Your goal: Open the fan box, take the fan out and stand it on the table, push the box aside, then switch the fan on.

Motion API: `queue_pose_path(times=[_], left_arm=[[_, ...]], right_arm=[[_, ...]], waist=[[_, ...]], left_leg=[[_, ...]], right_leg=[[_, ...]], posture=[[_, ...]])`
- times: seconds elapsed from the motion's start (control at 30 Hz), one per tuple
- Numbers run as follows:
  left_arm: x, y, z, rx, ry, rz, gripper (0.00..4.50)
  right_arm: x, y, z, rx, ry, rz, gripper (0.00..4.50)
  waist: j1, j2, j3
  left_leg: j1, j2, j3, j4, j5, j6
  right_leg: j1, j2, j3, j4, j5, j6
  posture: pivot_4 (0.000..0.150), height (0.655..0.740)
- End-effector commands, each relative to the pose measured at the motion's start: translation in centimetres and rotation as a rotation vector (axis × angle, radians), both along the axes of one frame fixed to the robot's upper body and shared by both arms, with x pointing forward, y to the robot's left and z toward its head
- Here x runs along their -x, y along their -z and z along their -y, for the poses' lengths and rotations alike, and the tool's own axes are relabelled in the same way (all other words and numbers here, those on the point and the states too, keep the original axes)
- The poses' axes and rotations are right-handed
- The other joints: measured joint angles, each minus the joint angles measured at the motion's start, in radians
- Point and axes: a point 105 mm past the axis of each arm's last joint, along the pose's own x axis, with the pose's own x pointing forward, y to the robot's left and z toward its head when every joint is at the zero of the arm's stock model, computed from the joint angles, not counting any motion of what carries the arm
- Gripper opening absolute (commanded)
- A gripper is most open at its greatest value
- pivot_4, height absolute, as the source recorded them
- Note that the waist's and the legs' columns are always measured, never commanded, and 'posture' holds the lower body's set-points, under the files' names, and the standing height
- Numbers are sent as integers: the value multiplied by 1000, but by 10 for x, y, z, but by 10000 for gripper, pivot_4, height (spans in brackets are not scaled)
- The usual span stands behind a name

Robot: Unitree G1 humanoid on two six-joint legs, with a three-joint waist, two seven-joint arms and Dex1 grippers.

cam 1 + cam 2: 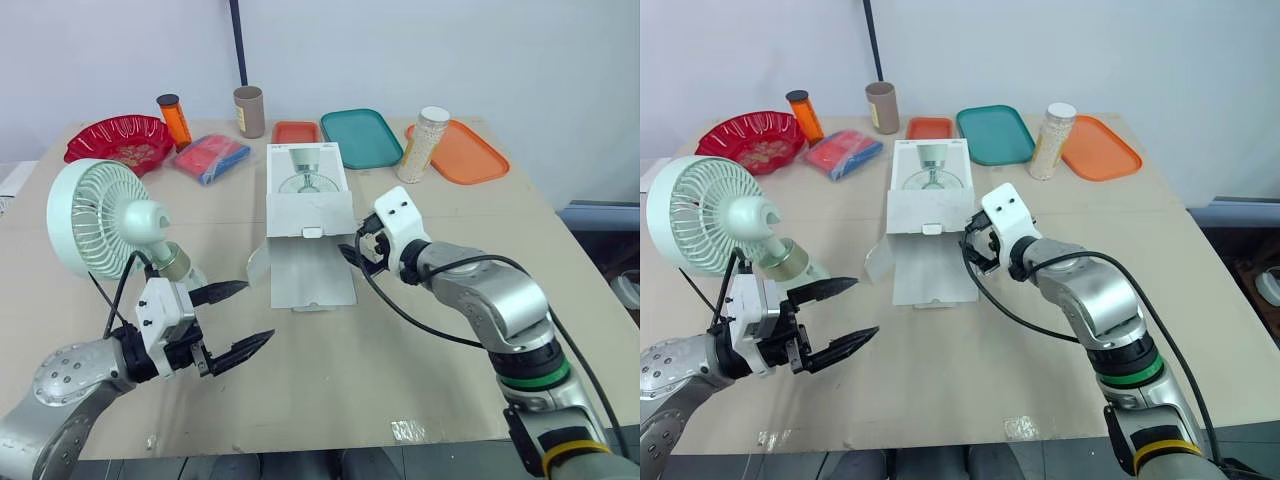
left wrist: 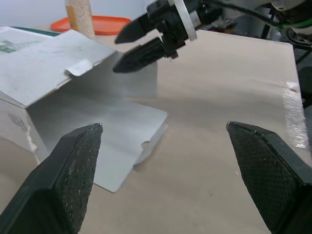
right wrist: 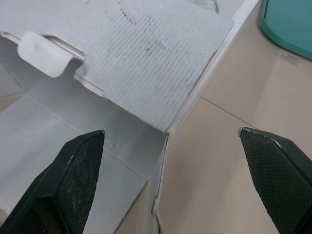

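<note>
The fan [image 1: 100, 218] is standing out of its packaging, upright on its base at the left of the counter [image 1: 400, 360], with its grille head facing roughly left. The fan box [image 1: 308, 195] is lying open at the middle of the counter, its front flap folded down flat toward the near edge and its inside appearing empty. Judged from this layout, the opening, removal and standing steps are looking complete. The box is not yet pushed aside, and the fan is showing no sign of running, so the switching on is judged outstanding. The right pincer [image 1: 352, 252] is sitting just beside the near right corner of the box, fingers spread wide and gripping nothing; the right wrist view is showing that corner edge between the fingers, though contact cannot be confirmed. The left pincer [image 1: 258, 312] is hovering near the fan's base, likewise spread wide, holding nothing and standing apart from the fan. Trays, a red bowl [image 1: 120, 140] and containers are occupying the far side of the counter, well apart from the work.
</note>
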Motion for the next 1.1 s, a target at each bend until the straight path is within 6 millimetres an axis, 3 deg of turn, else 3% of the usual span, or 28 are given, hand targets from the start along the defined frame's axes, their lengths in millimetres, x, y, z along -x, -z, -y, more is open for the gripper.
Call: queue_pose_path(times=[0.03, 0.43, 0.57, 0.8, 1.1], left_arm=[[2, -4, 5, 11, 12, 28, 43500], [0, 0, 13, 36, 14, 27, 43500], [0, 1, 14, 50, 8, 26, 45000], [0, 0, 17, 59, 8, 32, 45000], [-2, -5, 22, 67, 9, 33, 45000]], right_arm=[[-7, -14, -2, 3, -1, 73, 45000], [-25, -9, -6, -18, 60, 71, 45000], [-30, -7, 0, -18, 111, 63, 31957], [-33, -6, 9, -27, 186, 54, 108], [-33, -7, 12, -50, 241, 47, 108]], waist=[[0, 0, 0], [0, 0, 0], [0, 0, 0], [0, 0, 0], [0, 0, 0]], left_leg=[[0, 0, 0, 0, 0, 0], [0, 0, 0, 1, 0, 0], [0, 0, 0, 1, 0, 0], [0, 0, 0, 2, 0, 0], [0, 0, 0, 2, 0, 0]], right_leg=[[0, 0, 0, 0, 0, 0], [0, 0, 0, 1, 0, 0], [0, 0, 0, 1, 0, 0], [0, 0, 0, 2, 0, 0], [0, 0, 0, 2, 0, 0]], posture=[[1500, 7400], [1500, 7400], [1500, 7400], [1500, 7400], [1500, 7400]])
